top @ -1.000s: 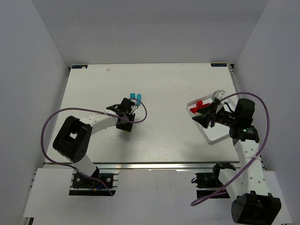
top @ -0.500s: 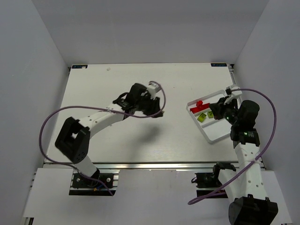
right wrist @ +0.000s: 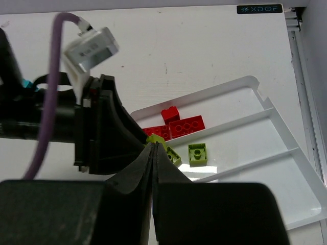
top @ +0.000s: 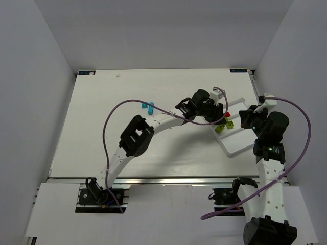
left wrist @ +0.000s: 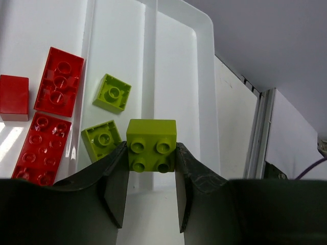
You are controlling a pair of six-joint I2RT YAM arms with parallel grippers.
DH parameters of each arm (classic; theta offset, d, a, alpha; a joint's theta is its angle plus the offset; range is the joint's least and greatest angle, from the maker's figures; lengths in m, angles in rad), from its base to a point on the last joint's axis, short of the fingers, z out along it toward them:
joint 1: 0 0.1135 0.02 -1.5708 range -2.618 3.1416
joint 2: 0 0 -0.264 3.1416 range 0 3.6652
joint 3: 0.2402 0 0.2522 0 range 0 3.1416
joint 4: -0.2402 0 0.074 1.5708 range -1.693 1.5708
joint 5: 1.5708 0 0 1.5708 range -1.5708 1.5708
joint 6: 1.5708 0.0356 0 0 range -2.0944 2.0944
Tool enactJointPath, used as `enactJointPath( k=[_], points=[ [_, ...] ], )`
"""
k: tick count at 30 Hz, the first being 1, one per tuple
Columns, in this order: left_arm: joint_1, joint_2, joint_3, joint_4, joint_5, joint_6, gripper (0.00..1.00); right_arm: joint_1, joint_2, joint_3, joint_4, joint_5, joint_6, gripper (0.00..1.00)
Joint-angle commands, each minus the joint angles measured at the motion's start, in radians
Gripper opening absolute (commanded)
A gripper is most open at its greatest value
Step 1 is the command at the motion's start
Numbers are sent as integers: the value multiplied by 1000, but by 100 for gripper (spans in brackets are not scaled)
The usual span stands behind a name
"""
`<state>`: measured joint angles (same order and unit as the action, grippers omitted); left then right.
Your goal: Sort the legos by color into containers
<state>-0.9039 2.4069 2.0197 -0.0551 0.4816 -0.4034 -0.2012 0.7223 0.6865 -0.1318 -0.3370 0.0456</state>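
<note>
Swinging right since the earlier frame, the left arm now stretches from the lower left across the counter (top: 102, 127). The left gripper (top: 218, 118) hangs over the white tray (top: 240, 145), right of centre in the overhead view. Its jaws are clamped on a lime green brick (left wrist: 151, 145), a square two-by-two piece pinched on two opposite sides, its four studs facing the left wrist camera.

In that wrist view the brick sits at lower centre, over the tray's middle compartment. Whether it touches the tray floor cannot be told. Two loose lime bricks (left wrist: 112, 92) lie in the same compartment, one just beside the held brick to its left, the other farther up the frame. Three red bricks (left wrist: 59, 81) lie in the compartment at the left of the frame, past a thin divider.

The right gripper (right wrist: 153, 153) sits near the tray's right edge in the overhead view. Its jaws are pressed together with nothing between them, tips pointing toward the left gripper.

Two cyan bricks (top: 148, 106) stand together on the counter, upper centre-left of the overhead view, well apart from the tray.
</note>
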Motion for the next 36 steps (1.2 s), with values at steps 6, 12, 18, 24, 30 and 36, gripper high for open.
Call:
enactJointPath(
  k=[6,12,18,24,30,36],
  points=[
    [-3,81,109,118,-41,-113,14,-18,0,41,23,-53,10,0],
    [-12,95,90,92,-58,-121,53,-23,12,39,20,-89,5,1],
    [-12,84,114,77,-57,-115,67,-30,28,33,20,-143,2,5],
    [-12,35,128,22,-89,-88,64,-40,29,27,23,-181,-15,7],
    [29,-247,-45,-58,-263,-26,21,-44,-38,-33,38,-512,-192,60],
    [137,-695,-425,-279,-464,115,25,-12,63,2,-47,-729,-331,79]
  ],
)
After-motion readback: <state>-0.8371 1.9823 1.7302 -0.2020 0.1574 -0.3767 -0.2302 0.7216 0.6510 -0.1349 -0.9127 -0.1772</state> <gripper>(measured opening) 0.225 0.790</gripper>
